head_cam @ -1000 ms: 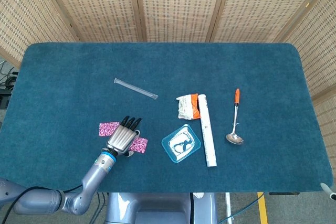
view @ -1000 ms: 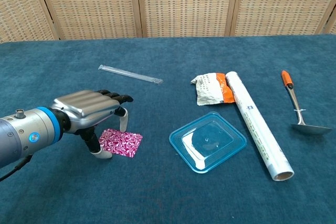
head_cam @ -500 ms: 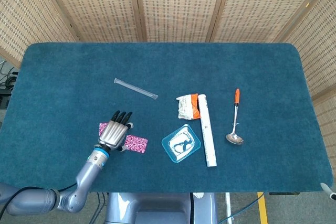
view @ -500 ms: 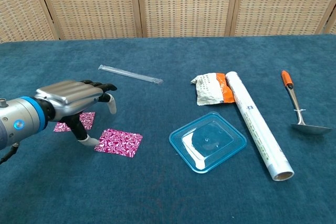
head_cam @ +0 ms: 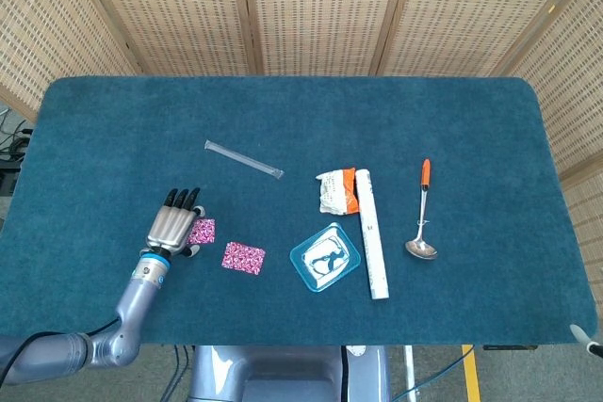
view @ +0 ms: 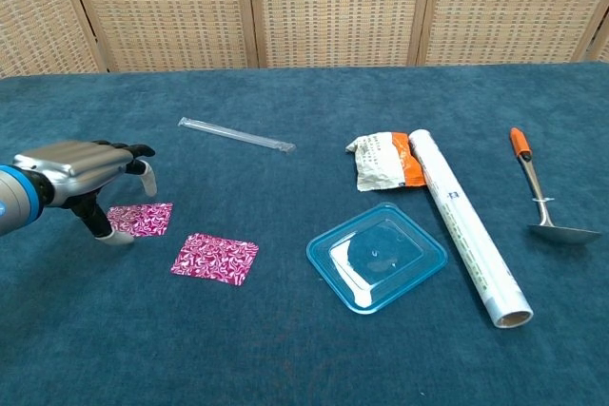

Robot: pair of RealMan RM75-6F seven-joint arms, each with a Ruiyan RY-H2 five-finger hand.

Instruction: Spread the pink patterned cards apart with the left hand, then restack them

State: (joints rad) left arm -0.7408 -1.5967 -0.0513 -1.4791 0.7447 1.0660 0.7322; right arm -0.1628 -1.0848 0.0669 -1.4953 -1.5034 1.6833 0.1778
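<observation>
Fingers (view: pixel 143 174) of left hand (head_cam: pixel 173 229) spread, arched downward, holding nothing; thumb tip near left pink card (view: pixel 140 219). Second pink card (view: pixel 215 258) lies apart to its right on blue table (head_cam: pixel 113 138). Cards separated, unstacked. Right hand barely visible.

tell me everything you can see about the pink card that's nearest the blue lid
The card is a flat rectangle, pink with a white swirl pattern, probably paper or thin card. It lies face-up on the teal table, turned slightly askew. Nothing touches it: the second card lies apart to its left, partly under the left hand, and the blue lid sits apart to its right.
</observation>
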